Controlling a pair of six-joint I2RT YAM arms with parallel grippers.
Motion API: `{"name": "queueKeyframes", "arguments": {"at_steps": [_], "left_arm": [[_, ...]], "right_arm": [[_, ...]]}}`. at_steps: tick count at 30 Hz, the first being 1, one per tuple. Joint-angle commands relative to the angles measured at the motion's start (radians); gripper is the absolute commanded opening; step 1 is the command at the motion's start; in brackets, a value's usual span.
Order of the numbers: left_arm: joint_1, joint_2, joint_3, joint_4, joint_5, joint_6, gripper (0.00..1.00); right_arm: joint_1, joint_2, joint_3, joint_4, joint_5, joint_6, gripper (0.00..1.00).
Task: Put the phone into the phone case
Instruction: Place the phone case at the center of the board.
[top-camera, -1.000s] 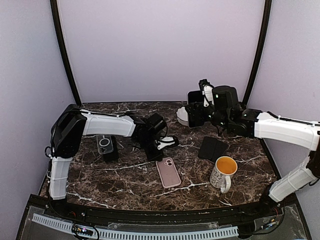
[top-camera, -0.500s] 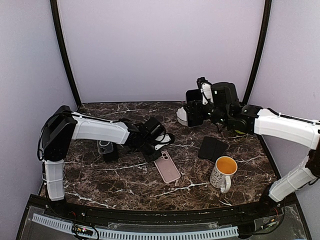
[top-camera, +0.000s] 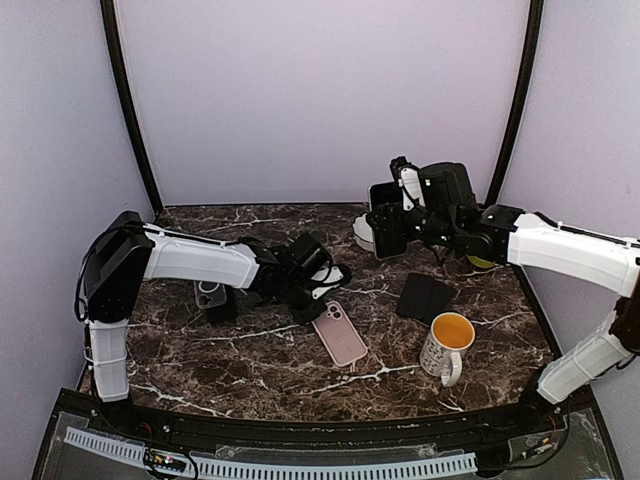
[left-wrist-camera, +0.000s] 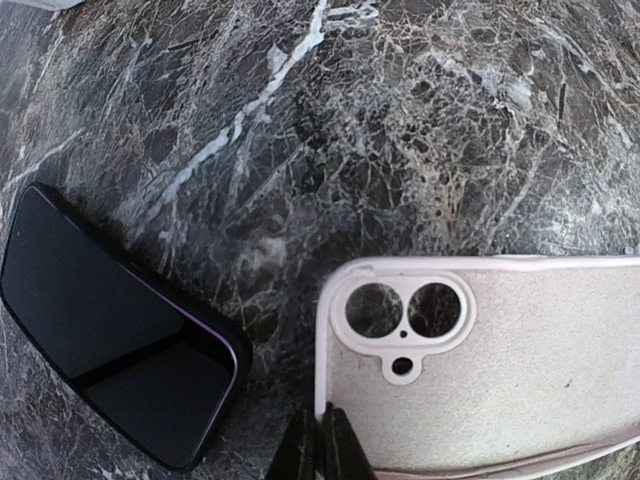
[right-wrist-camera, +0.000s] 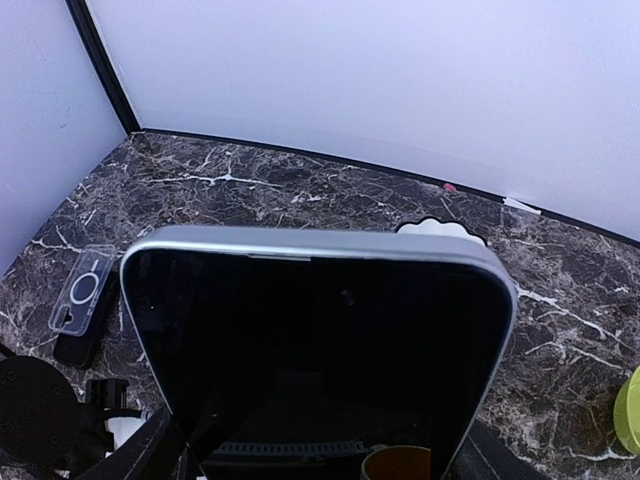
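The right gripper (right-wrist-camera: 318, 455) is clamped across the width of the phone (right-wrist-camera: 320, 340), one finger at each long edge near its lower end. It holds the phone in the air over the far right part of the marble table (top-camera: 250, 370). The face turned to the wrist camera is dark and glossy, framed by a pale silvery rim with rounded corners. In the top view the phone stands nearly on end. Its long axis is close to vertical, and the free end points up and away from the fingers. It hangs in front of a white scalloped dish (top-camera: 364, 233) near the back wall.

The left gripper (left-wrist-camera: 320, 448) is low at the middle of the table, with its fingertips pinched together on the rim of the phone case (left-wrist-camera: 500, 370). The grip is at the camera end, just below the lens cut-outs. The case lies flat with its open side up. From above it is pale pink, while the wrist view shows a light, felt-like lining. Two round lens holes sit in a raised oval, with a smaller hole beneath them. In the top view its long axis runs diagonally, with the camera end towards the far left at the gripper and the other end towards the near right. The case and the phone are well apart.

A dark slab with a purplish edge (left-wrist-camera: 110, 325) lies near the case in the left wrist view. A black folded wallet (top-camera: 425, 296) and a white mug with an orange inside (top-camera: 446, 345) sit to the right of the case.
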Motion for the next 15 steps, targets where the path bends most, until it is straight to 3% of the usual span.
{"name": "queueKeyframes", "arguments": {"at_steps": [1, 6, 8, 11, 15], "left_arm": [[-0.005, -0.022, 0.005, 0.012, 0.038, -0.005, 0.11], [-0.005, -0.033, 0.018, -0.004, 0.054, -0.022, 0.28], [-0.005, -0.058, 0.029, -0.024, 0.05, -0.033, 0.42], [0.008, -0.113, 0.06, -0.078, 0.036, -0.048, 0.49], [0.068, -0.248, 0.071, -0.123, 0.08, -0.066, 0.75]], "right_arm": [[-0.006, -0.002, 0.047, 0.028, -0.006, -0.001, 0.0], [-0.006, 0.002, 0.055, 0.012, -0.02, 0.0, 0.0], [-0.005, 0.006, 0.062, -0.002, -0.025, 0.001, 0.0], [-0.005, 0.01, 0.075, -0.025, -0.033, 0.0, 0.0], [-0.003, 0.021, 0.088, -0.059, -0.05, 0.004, 0.0]]}}
